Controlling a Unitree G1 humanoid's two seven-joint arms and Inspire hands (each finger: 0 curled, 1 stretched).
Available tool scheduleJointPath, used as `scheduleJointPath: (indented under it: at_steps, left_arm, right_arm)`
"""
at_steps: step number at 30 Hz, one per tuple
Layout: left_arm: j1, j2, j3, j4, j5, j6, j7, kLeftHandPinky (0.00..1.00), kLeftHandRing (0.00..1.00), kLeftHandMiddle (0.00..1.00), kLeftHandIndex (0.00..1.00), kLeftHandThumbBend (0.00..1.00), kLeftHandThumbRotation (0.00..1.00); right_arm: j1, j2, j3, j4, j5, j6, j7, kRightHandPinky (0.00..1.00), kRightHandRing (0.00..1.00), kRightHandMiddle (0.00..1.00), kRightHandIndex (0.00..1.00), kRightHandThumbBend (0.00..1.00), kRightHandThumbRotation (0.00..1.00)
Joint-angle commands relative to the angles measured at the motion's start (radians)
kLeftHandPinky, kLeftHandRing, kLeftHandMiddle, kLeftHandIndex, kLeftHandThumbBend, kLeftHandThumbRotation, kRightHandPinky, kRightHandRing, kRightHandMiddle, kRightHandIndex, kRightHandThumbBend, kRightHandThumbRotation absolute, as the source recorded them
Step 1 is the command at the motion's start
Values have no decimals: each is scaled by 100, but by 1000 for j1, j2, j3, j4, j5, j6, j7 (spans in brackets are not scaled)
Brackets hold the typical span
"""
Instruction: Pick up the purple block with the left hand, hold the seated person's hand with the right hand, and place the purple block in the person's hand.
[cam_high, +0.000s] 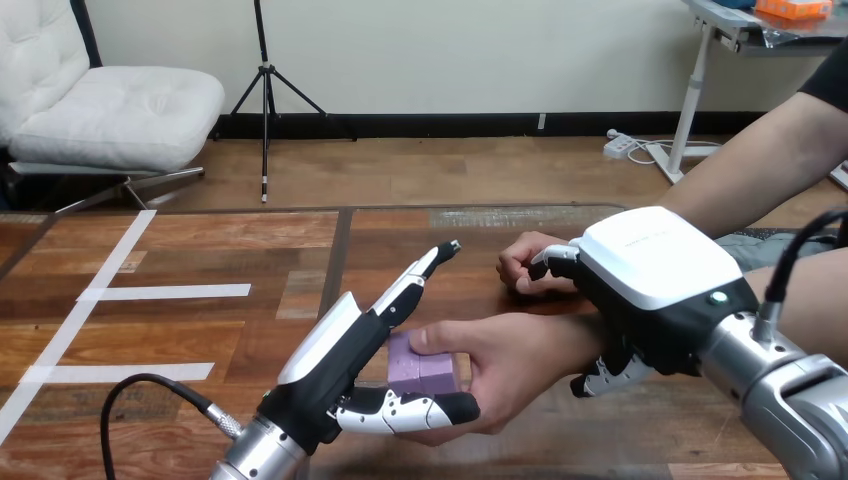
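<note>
Left hand, fingers straight, touching purple block in person's hand, right hand curled round person's wrist

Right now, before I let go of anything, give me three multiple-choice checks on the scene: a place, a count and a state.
1. Where is the purple block? A) lying alone, untouched B) on a second block C) in the person's hand
2. How many of the person's hands show? A) two B) one C) none
3. How is the right hand? A) fingers straight, touching nothing B) curled round the person's wrist C) closed on the block

1 C: the person's thumb lies on it, with the left hand beside.
2 A: the person's other hand is a fist farther back.
3 B: its fingers show above and below the wrist.
</note>
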Motion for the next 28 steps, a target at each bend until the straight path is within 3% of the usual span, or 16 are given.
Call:
scheduleJointPath:
  at_steps: [1,5,17,20,24,28]
  left_arm:
    - [-43,-1,8,-29,-34,-18,-9,100,100,100,100,94,67]
    - [-40,-2,9,-31,-53,-11,-26,100,100,100,100,95,67]
    - [-29,-16,18,-20,-112,-31,-50,99,100,100,100,93,65]
    - [-22,-30,20,-17,-164,-46,-69,98,100,100,100,91,62]
    - [-4,-89,38,0,-295,-85,-92,90,94,95,94,87,54]
    - [9,-114,48,-1,-347,-93,-104,82,86,88,86,81,46]
  right_arm:
    - [-7,-13,-50,-64,21,-11,-38,67,74,77,78,81,13]
    - [7,-13,-58,-77,31,-15,-37,68,75,78,78,81,13]
    - [78,13,-100,-122,87,-34,-100,68,75,76,76,79,12]
    - [103,34,-113,-135,107,-33,-127,68,75,76,76,79,12]
    - [164,88,-143,-150,174,-57,-214,67,74,76,75,76,14]
    - [198,113,-150,-149,195,-79,-282,66,72,75,75,72,17]
